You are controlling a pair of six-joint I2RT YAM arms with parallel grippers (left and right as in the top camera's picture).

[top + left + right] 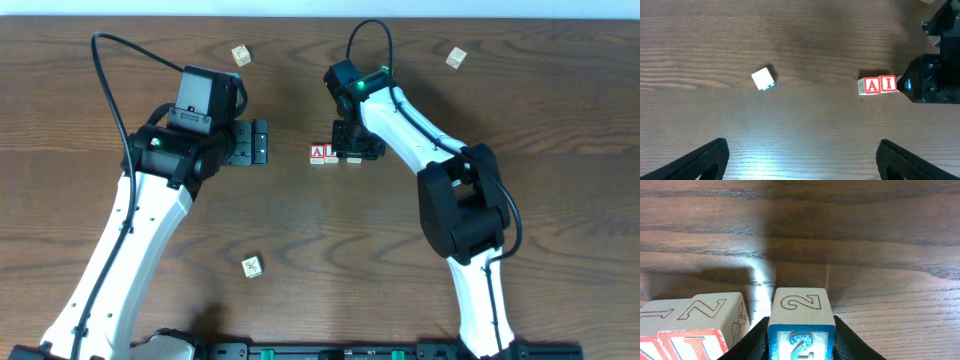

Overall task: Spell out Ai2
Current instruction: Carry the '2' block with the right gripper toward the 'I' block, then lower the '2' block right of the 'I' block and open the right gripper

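Two red-lettered blocks, A (316, 153) and I (330, 153), sit side by side at the table's middle; they also show in the left wrist view as A (871, 85) and I (888, 84). My right gripper (358, 150) is shut on the blue "2" block (801, 328), holding it just right of the I block (715, 312) with a small gap between them. In the overhead view the arm hides the 2 block. My left gripper (256, 141) is open and empty, left of the A block, with its fingers (800, 160) wide apart over bare wood.
Loose wooden blocks lie at the back left (241, 55), back right (456, 58) and front centre (252, 267). A white block with blue marks (763, 79) lies ahead of the left gripper.
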